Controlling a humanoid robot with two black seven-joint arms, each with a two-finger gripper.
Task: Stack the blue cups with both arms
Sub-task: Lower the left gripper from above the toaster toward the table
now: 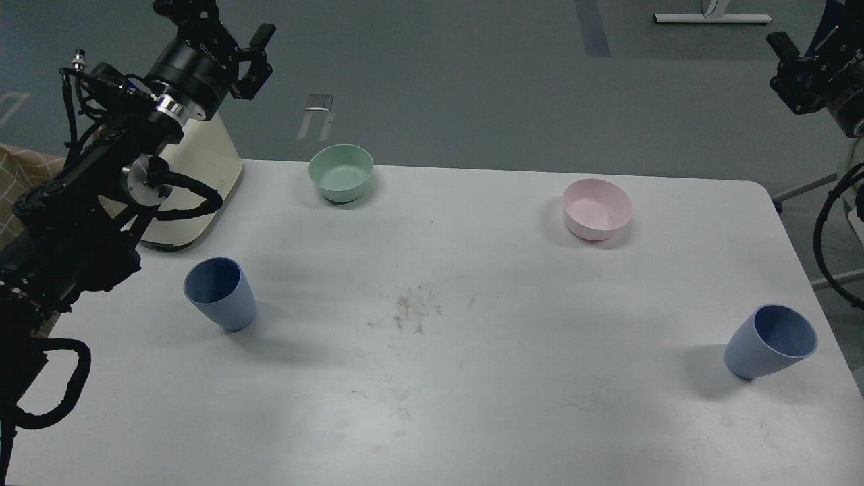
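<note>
1. I am seeing the left blue cup point(221, 293) standing upright at the frame's lower left, on the white table point(472, 351).
2. The right blue cup point(770, 341) is standing at lower right, well apart.
3. My left gripper point(233, 50) is hovering at upper left, fingers spread, holding nothing.
4. My right gripper point(790, 67) is sitting at the upper right edge; I cannot tell its state.
5. A mint-green bowl point(341, 173) and a pink bowl point(597, 209) are occupying the table's far side.

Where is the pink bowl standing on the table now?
In the head view the pink bowl stands upright on the far right part of the white table, to the right of the mint-green bowl and beyond the right blue cup.
</note>
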